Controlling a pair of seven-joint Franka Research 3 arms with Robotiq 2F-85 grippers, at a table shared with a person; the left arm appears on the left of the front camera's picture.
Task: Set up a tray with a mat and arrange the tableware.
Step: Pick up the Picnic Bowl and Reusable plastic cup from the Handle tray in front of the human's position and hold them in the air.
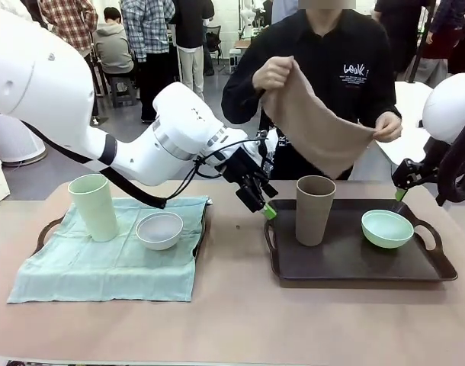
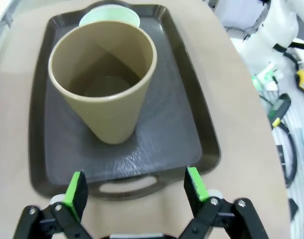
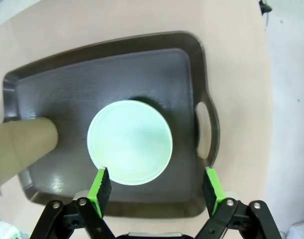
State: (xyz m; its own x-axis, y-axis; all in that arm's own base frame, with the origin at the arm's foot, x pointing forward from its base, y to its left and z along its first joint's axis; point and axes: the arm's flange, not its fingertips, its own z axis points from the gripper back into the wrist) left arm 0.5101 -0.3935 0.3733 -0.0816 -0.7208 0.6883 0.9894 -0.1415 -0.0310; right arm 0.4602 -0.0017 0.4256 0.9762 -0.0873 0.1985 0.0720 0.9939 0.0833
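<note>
A dark brown tray (image 1: pixel 347 263) on the right carries a tan-brown cup (image 1: pixel 315 210) and a mint green bowl (image 1: pixel 387 228). On the left, a second tray (image 1: pixel 46 233) under a green mat (image 1: pixel 103 267) bears a pale green cup (image 1: pixel 93 207) and a white bowl (image 1: pixel 159 229). Across the table a person holds up a tan mat (image 1: pixel 316 126) in both hands. My left gripper (image 1: pixel 267 207) hangs open at the dark tray's near-left handle, facing the tan cup (image 2: pixel 104 82). Behind that cup the mint bowl (image 2: pixel 109 15) peeks out. Open too, my right gripper (image 1: pixel 400 195) hovers above the mint bowl (image 3: pixel 129 142), beside the tan cup (image 3: pixel 22 149).
My left gripper (image 2: pixel 137 186) is empty and sits just short of the tray's handle (image 2: pixel 127 185). The right gripper (image 3: pixel 157 189) holds nothing above the dark tray (image 3: pixel 117 74). Bare tabletop (image 1: pixel 240 313) lies between and in front of the two trays. People stand in the background.
</note>
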